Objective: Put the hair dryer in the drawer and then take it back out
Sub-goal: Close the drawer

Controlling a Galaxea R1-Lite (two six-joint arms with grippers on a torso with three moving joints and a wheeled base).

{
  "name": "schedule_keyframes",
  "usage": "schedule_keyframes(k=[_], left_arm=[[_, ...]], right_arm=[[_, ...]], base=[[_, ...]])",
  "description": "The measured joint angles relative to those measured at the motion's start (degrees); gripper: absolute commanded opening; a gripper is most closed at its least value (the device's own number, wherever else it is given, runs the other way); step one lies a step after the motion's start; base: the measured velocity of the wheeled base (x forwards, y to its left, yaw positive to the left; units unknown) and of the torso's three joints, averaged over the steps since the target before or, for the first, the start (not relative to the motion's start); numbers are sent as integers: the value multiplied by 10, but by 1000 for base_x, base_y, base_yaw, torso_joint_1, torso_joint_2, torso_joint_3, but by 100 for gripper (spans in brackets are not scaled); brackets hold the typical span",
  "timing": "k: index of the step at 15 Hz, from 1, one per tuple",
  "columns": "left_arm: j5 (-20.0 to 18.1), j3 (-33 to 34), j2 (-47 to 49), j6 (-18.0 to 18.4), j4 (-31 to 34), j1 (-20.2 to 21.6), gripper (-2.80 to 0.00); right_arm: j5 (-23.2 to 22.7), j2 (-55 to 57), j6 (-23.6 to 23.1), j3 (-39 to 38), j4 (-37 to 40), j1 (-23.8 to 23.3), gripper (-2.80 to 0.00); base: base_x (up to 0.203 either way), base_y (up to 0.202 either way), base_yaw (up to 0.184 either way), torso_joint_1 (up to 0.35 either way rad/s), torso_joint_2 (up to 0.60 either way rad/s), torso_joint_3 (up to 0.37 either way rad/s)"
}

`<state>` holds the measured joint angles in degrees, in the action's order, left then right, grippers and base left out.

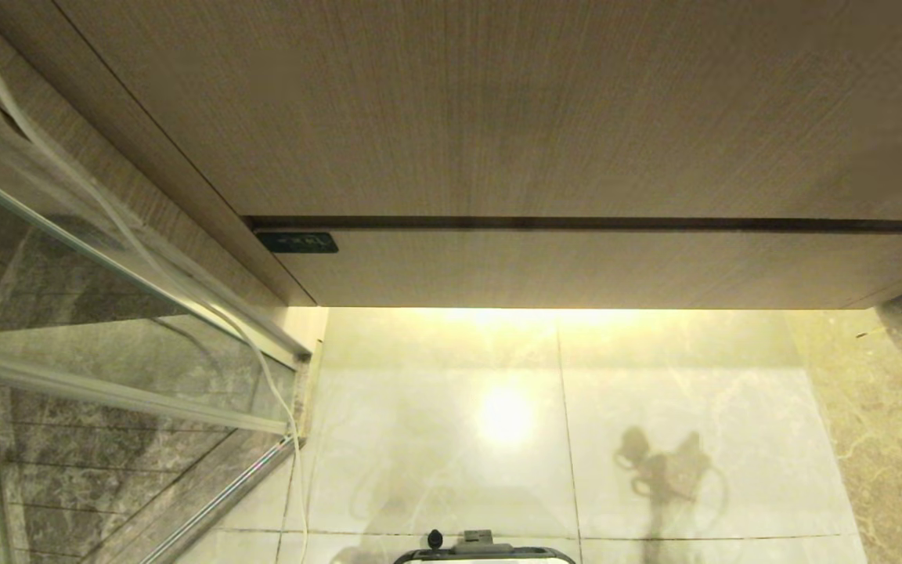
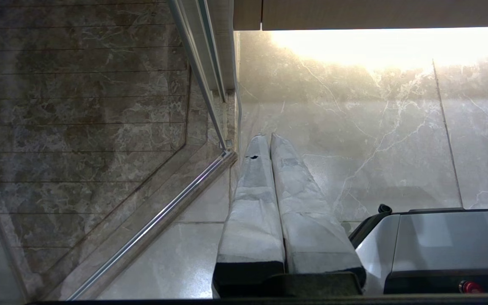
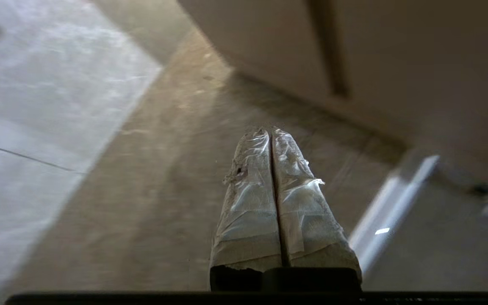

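The drawer [image 1: 576, 266] runs as a flat, handleless band of light wood grain across the middle of the head view, pushed fully in under a dark seam, and the hair dryer appears in no view. The left gripper [image 2: 268, 137] hangs low at the lower centre of its own view with its taped fingers pressed together on nothing. The right gripper [image 3: 270, 129] is likewise closed and empty, so closed fingers may well slip off a front offering nothing to hook.
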<state>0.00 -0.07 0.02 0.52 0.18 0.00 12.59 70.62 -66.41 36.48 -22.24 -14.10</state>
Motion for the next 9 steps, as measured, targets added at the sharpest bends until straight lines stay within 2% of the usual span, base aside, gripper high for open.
schedule_keyframes(k=[2,6,7,9], left_arm=[[0,0,0,0,0,0,-280],[0,0,0,0,0,0,-280],[0,0,0,0,0,0,-280],[0,0,0,0,0,0,-280]], right_arm=[[-20,-33,-51,27,61,16,-280],[-129,-88,-69,73,205,85,-280],[-156,-106,-81,77,238,103,0],[-213,-134,-121,88,309,126,0]], base=[[0,0,0,0,0,0],[0,0,0,0,0,0],[0,0,0,0,0,0],[0,0,0,0,0,0]])
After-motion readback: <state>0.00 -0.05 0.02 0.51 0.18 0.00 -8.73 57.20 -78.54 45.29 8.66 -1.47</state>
